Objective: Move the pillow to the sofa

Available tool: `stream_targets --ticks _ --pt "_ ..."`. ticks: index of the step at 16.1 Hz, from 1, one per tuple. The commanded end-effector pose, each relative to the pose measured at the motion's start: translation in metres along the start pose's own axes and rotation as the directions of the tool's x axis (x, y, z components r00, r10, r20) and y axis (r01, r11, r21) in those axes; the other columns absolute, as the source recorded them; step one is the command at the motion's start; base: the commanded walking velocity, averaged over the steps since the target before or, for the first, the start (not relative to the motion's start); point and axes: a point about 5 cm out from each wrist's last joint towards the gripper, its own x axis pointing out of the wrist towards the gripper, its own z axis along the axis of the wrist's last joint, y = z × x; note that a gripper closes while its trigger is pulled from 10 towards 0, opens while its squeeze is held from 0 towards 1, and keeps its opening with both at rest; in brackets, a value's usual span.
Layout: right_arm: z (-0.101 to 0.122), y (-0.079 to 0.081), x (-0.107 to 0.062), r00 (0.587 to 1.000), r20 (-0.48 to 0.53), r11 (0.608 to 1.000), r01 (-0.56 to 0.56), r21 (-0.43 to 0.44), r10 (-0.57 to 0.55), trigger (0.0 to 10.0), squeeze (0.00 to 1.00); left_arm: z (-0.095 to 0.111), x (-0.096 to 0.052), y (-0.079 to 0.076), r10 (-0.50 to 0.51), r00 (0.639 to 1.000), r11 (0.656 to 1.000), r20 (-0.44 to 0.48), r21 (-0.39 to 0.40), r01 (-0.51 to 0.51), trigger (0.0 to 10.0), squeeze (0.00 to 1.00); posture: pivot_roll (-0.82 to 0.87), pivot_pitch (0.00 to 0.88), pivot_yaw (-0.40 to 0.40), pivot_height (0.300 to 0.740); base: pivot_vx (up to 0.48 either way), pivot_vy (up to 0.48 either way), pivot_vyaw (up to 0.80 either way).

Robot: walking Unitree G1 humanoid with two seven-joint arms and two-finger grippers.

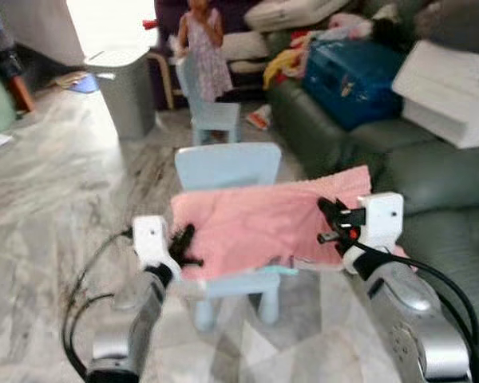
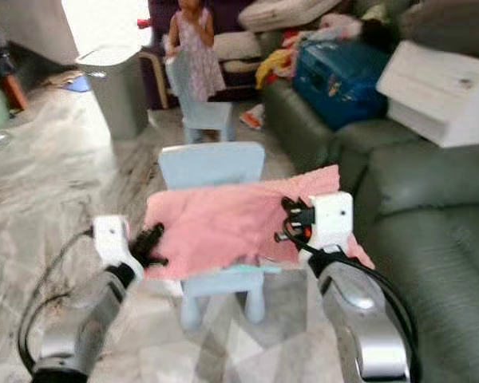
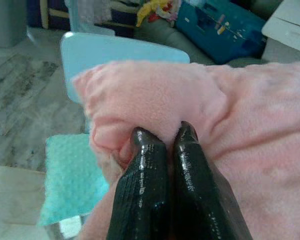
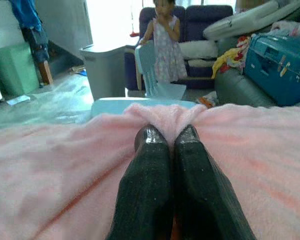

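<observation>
Left pincer (image 3: 165, 137), right pincer (image 4: 167, 135) both clamped on pink pillow (image 1: 255, 219) over small chair (image 1: 227, 163).

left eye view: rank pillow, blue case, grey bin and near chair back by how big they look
1. pillow, held at both ends by the left gripper and right gripper
2. blue case
3. near chair back and grey bin look alike; the bin stands farther off, so unsure.

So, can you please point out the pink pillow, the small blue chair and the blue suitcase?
pink pillow (image 1: 255, 219), left eye view, middle of its top face.
small blue chair (image 1: 227, 166), left eye view, middle of the backrest.
blue suitcase (image 1: 355, 80), left eye view, its front side, on the sofa.
</observation>
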Motion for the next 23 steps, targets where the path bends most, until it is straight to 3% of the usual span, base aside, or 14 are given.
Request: stream_targets --ticks 1,10,13,18,23 --pt "0.011 -0.001 0.000 0.999 0.044 1.000 0.004 -0.020 -0.003 10.0 0.00 0.004 0.001 -0.003 -0.003 1.000 1.000 0.016 0.007 0.003 10.0 0.00 -0.23 0.000 0.038 0.740 0.000 0.000 0.00" --pt "0.014 -0.004 0.001 0.998 0.054 0.999 0.031 -0.022 -0.030 10.0 0.00 0.029 0.013 0.002 -0.029 0.996 0.999 0.088 0.024 0.027 10.0 0.00 -0.24 0.000 0.041 0.740 0.000 0.000 0.00" --pt "0.013 -0.004 0.000 0.998 0.049 0.999 0.031 -0.014 -0.030 10.0 0.00 0.030 0.013 0.009 -0.023 0.995 0.998 0.095 -0.053 0.028 10.0 0.00 -0.24 0.000 0.043 0.740 0.000 0.000 0.00" --pt "0.013 -0.005 0.000 0.999 0.042 1.000 0.023 -0.017 -0.022 10.0 0.00 0.025 0.011 0.009 -0.032 0.996 0.997 0.084 -0.066 0.038 10.0 0.00 -0.24 0.000 0.036 0.740 0.000 0.000 0.00" --pt "0.013 -0.004 0.001 0.999 0.043 1.000 0.015 -0.016 -0.014 10.0 0.00 0.022 0.010 0.004 -0.051 0.996 0.995 0.077 -0.078 0.057 10.0 0.00 -0.24 0.000 0.033 0.740 0.206 0.000 -0.46"
